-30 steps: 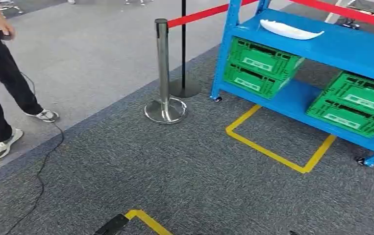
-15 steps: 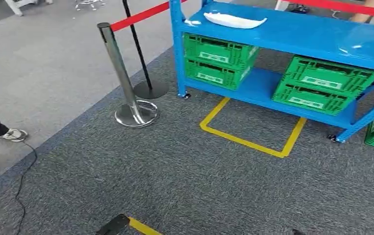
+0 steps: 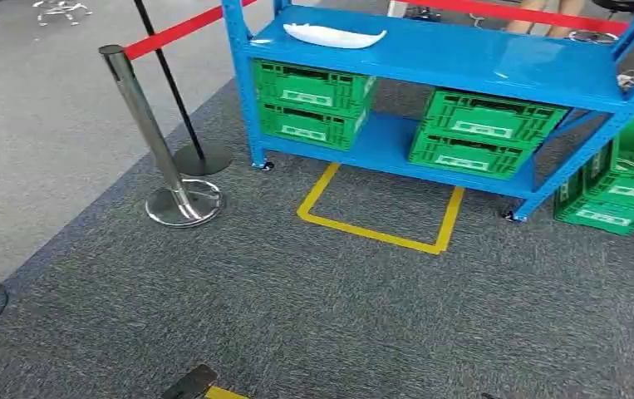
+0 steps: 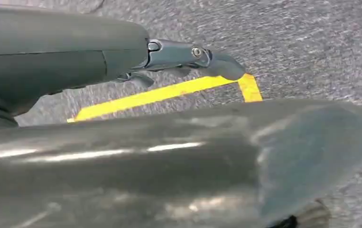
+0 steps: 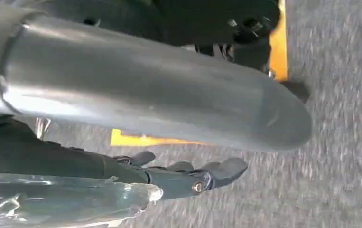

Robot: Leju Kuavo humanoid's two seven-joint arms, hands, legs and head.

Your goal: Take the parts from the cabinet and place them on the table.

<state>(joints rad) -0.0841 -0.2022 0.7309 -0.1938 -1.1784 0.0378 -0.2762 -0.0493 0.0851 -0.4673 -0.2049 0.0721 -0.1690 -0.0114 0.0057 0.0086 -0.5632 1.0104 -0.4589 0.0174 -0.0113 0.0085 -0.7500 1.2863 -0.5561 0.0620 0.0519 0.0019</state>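
Grey, coarse carpet (image 3: 313, 316) covers the ground nearest the robot, with a strip of yellow floor tape (image 3: 223, 392) at the closest edge. In the left wrist view the left hand (image 4: 188, 59) hangs above that carpet, dark fingers stretched out straight and holding nothing. In the right wrist view the right hand (image 5: 188, 175) hangs likewise, its fingers (image 5: 226, 168) extended and slightly spread; clear crinkled plastic film (image 5: 65, 202) lies alongside the arm behind it, and whether the hand grips it cannot be told. Further out, a three-sided yellow tape outline (image 3: 375, 220) marks the carpet just in front of the blue metal shelf cabinet (image 3: 463, 62). To its left stands a tilted-looking polished steel barrier post (image 3: 151, 145) on a round base, with a black post (image 3: 176, 104) behind it and a red belt (image 3: 182, 29) running from them. On the cabinet's lower shelf sit two stacks of green plastic crates (image 3: 309, 104), and more green crates rest on the floor at the far right. The white, elongated curved part (image 3: 332, 35) lies on the cabinet's upper shelf, near its left end.
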